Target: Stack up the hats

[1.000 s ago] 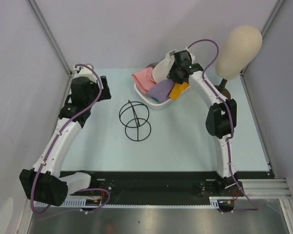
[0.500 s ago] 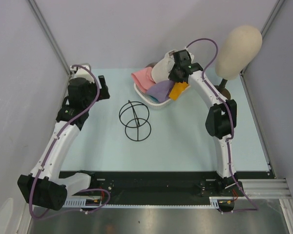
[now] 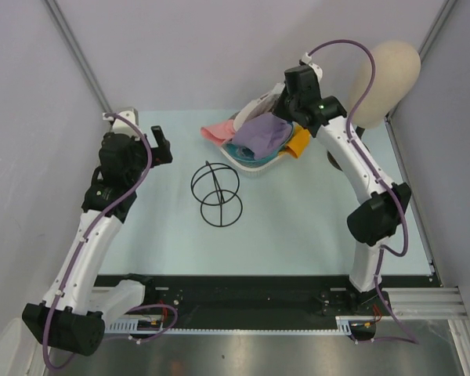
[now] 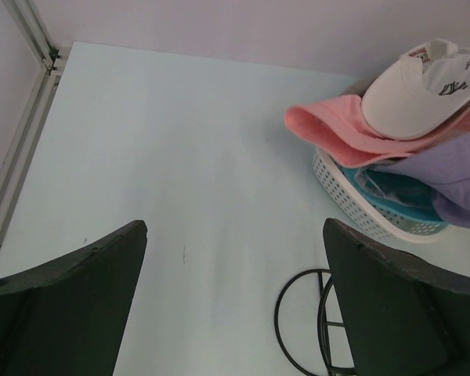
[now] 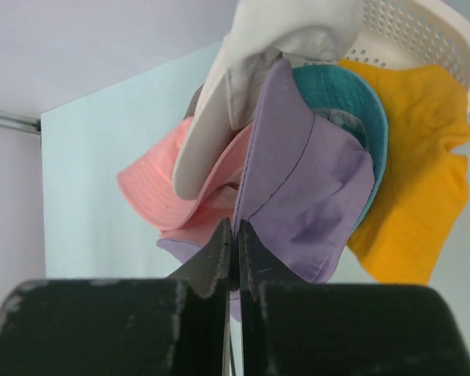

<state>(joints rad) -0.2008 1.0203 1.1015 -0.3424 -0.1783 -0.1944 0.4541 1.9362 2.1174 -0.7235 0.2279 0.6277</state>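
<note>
No stack yet: the hats are heaped at the basket (image 4: 352, 207), 12 o'clock on the table (image 4: 180, 157); the right gripper (image 5: 235, 249) is pinched shut on the lavender hat (image 5: 305, 196) by its brim; the left gripper (image 4: 233, 235) hangs spread at 10 o'clock. The pink hat (image 4: 329, 129) and orange hat (image 5: 415, 157) wait with a white cap (image 4: 423, 86); the teal hat (image 5: 337, 86) is mostly buried; from overhead, the right fingertips are hidden.
</note>
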